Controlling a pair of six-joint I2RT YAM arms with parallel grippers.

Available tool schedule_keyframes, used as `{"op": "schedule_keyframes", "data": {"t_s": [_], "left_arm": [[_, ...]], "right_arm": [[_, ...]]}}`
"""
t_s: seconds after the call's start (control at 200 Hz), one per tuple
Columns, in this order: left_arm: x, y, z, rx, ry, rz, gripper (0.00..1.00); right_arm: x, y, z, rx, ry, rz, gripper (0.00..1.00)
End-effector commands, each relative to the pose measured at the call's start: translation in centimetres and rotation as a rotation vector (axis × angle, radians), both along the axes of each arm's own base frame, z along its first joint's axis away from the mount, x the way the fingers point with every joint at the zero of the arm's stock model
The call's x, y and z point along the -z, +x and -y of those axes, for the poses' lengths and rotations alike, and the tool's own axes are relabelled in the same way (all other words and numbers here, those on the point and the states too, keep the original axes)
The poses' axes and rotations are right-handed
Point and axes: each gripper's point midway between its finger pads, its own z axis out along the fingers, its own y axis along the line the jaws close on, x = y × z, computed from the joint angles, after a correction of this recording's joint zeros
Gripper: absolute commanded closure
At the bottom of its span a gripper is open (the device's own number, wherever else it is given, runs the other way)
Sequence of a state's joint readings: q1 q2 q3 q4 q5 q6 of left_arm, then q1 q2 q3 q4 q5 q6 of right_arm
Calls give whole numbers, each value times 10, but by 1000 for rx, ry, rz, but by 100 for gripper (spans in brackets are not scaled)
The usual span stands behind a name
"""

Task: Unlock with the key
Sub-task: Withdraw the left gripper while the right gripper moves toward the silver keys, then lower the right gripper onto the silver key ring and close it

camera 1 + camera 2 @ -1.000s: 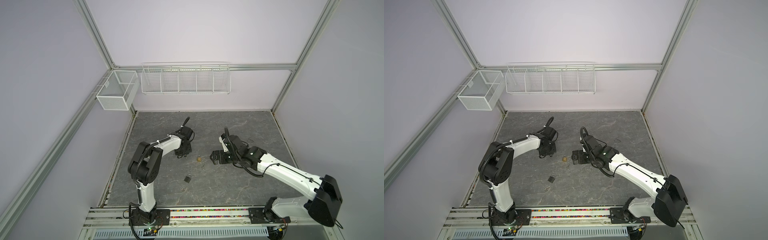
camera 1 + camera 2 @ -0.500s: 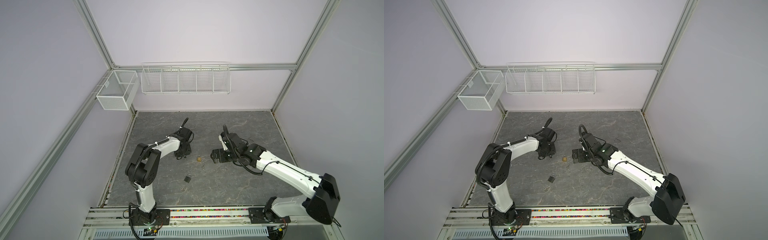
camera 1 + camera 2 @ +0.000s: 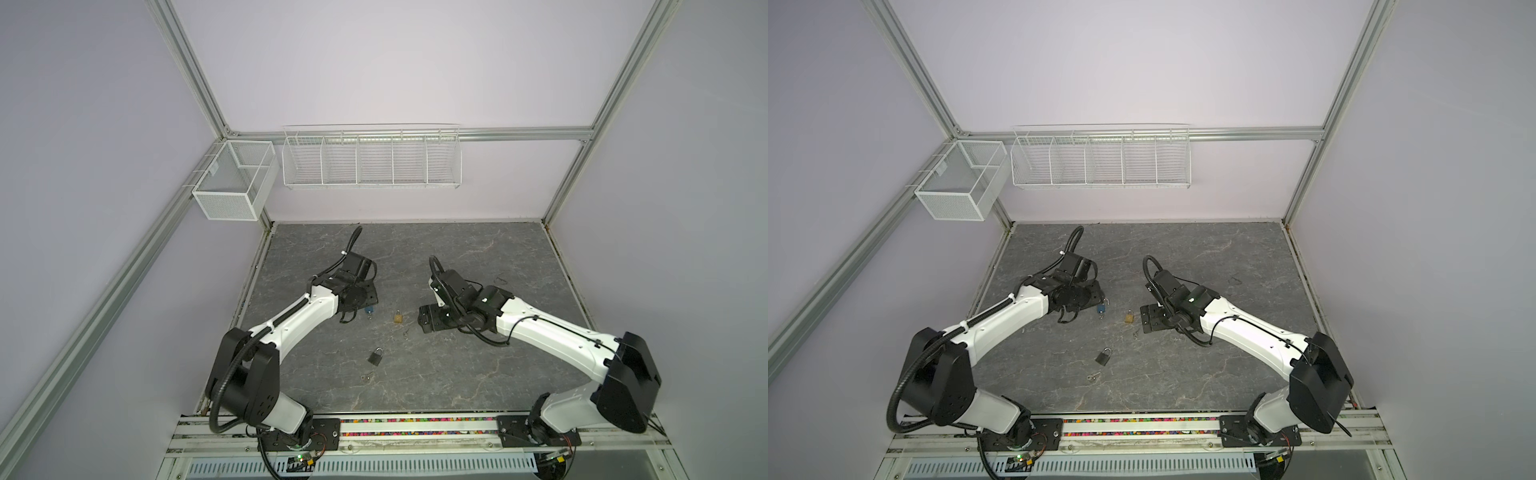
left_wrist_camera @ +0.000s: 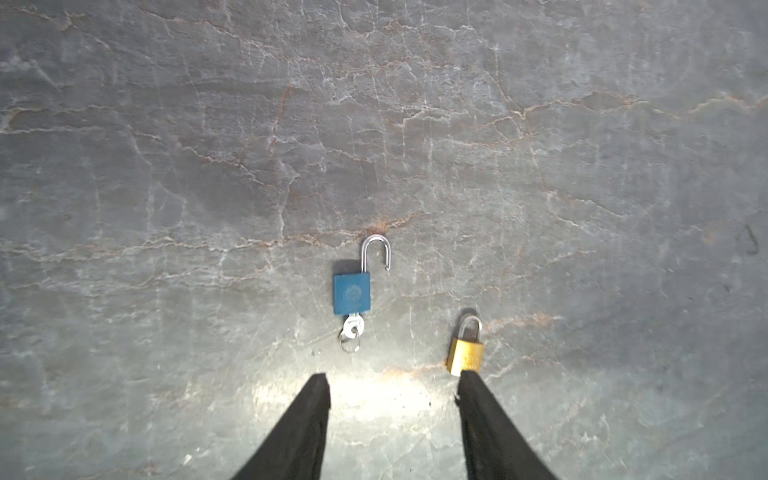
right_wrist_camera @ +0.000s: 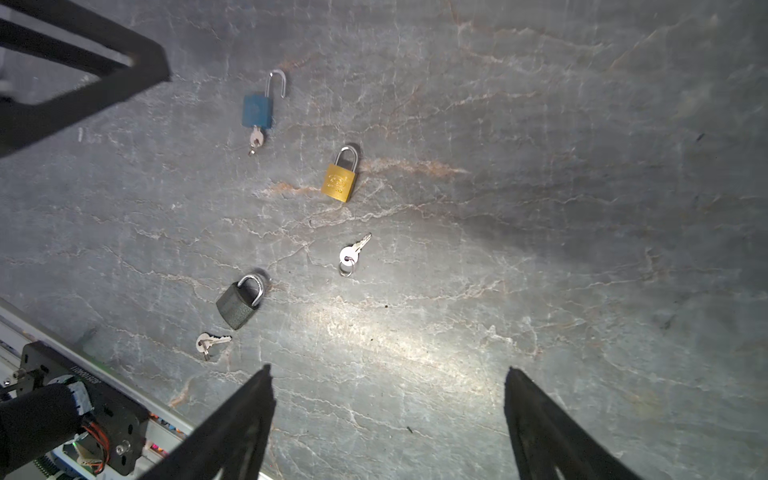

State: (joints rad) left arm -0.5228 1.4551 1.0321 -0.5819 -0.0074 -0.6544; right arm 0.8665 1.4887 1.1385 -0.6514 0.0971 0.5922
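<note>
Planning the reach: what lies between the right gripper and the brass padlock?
A loose ringed key lies between the right gripper and the brass padlock, seen in the right wrist view.

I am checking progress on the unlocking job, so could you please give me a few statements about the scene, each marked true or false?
1. The blue padlock has its shackle swung open, with a key in its body. True.
2. The brass padlock is open too. False: its shackle is closed.
3. The left tool grips the blue padlock. False: it is open and empty.
4. One loose key lies near the brass padlock, another near the grey padlock. True.
5. The right tool holds a key. False: it is open and empty.
</note>
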Motion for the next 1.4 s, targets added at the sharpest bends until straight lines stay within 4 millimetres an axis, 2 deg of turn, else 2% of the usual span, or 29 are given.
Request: {"op": "schedule_keyframes", "data": {"t_s": [0.0, 0.125, 0.35, 0.575, 0.825, 1.084, 1.394], "left_arm": [[-5, -16, -7, -11, -37, 2, 49], [-10, -33, -15, -14, -59, 18, 49], [-20, -50, -22, -29, -115, 67, 49], [-32, -55, -39, -78, -116, 157, 49], [-38, -64, -53, -131, -132, 214, 49], [-38, -66, -56, -140, -129, 221, 49], [-37, -61, -54, -145, -137, 225, 49]], "right_arm": [[6, -6, -12, 13, -26, -19, 15], [19, -11, -25, 19, -58, -37, 20], [38, -15, -50, 81, 25, -115, 34], [55, -9, -57, 173, 46, -167, 45], [80, -8, -68, 220, 97, -252, 55], [94, 0, -57, 280, 52, -267, 64], [102, 3, -58, 283, 41, -279, 65]]}}
